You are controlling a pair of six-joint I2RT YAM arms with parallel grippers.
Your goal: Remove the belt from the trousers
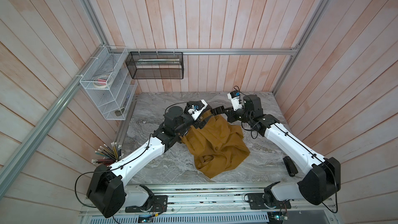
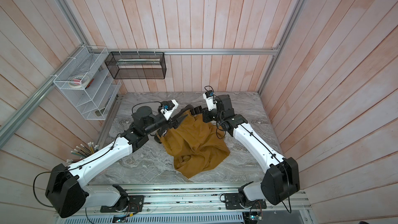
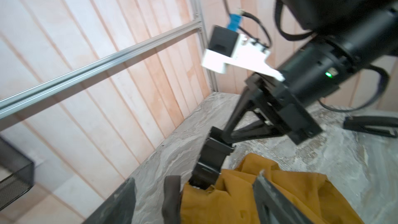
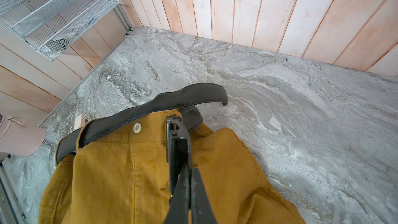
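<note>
Leathery black belt (image 4: 150, 106) curves along crumpled mustard trousers (image 4: 112, 169) on marble (image 4: 290, 108).

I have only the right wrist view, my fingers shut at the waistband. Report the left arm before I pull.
Observer: The left fingers stand open with the trousers' waist between them, not closed on it.
Operator: Good. I will draw the belt toward the right; report what lies there.
Observer: A black bar lies on the table beside the right forearm.
Operator: Now the trouser legs.
Observer: In both top views they lie bunched in a heap toward the near edge of the table, not spread flat.
</note>
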